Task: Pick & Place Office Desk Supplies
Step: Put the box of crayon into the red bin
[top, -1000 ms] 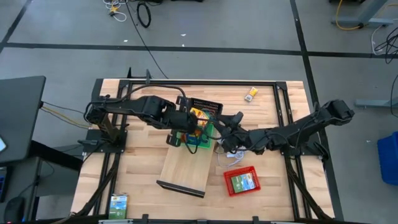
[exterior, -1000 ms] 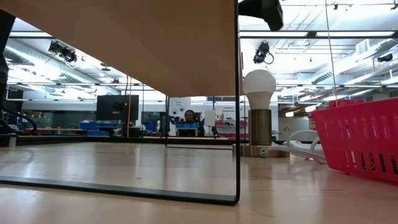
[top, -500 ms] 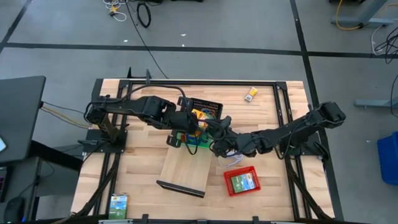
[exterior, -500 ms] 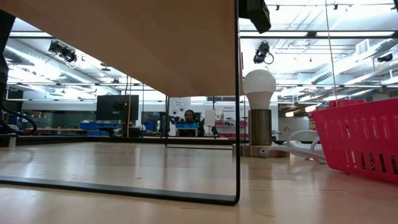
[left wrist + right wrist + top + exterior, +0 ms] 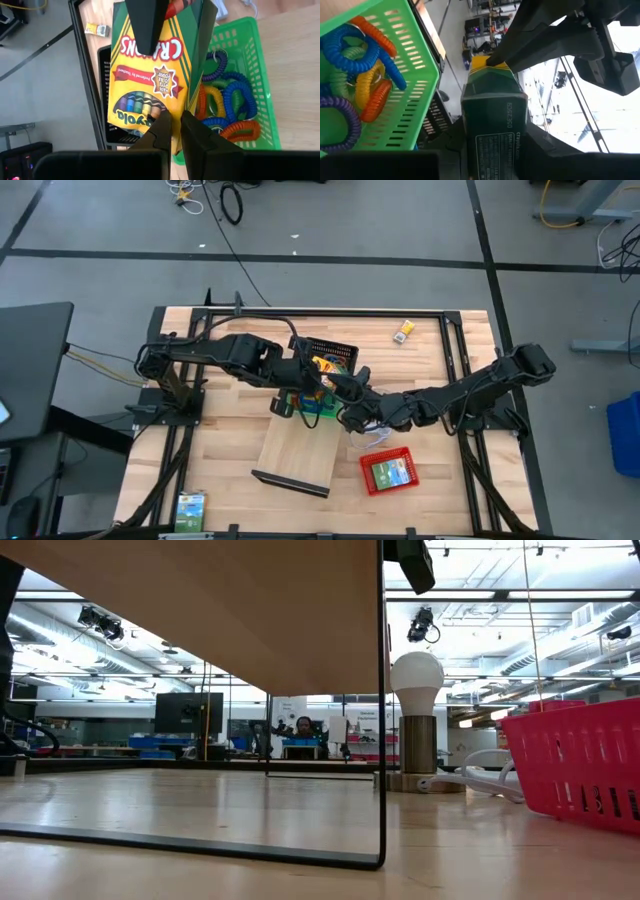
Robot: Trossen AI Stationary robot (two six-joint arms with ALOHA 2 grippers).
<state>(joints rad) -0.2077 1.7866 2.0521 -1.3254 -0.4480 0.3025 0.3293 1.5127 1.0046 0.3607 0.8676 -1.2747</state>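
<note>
Left wrist view: glossy rectangular cardboard crayon box [image 5: 150, 75] above green mesh tray [image 5: 255, 65].

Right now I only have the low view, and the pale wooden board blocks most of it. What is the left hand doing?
Observer: The left hand is shut on a yellow and green card crayon box.
Operator: Where is that box?
Observer: It is held up in the air next to the green mesh tray, which holds coiled plastic bands in blue, orange, yellow and purple.
Operator: And the right hand?
Observer: The right hand is at the other end of the same box.
</note>
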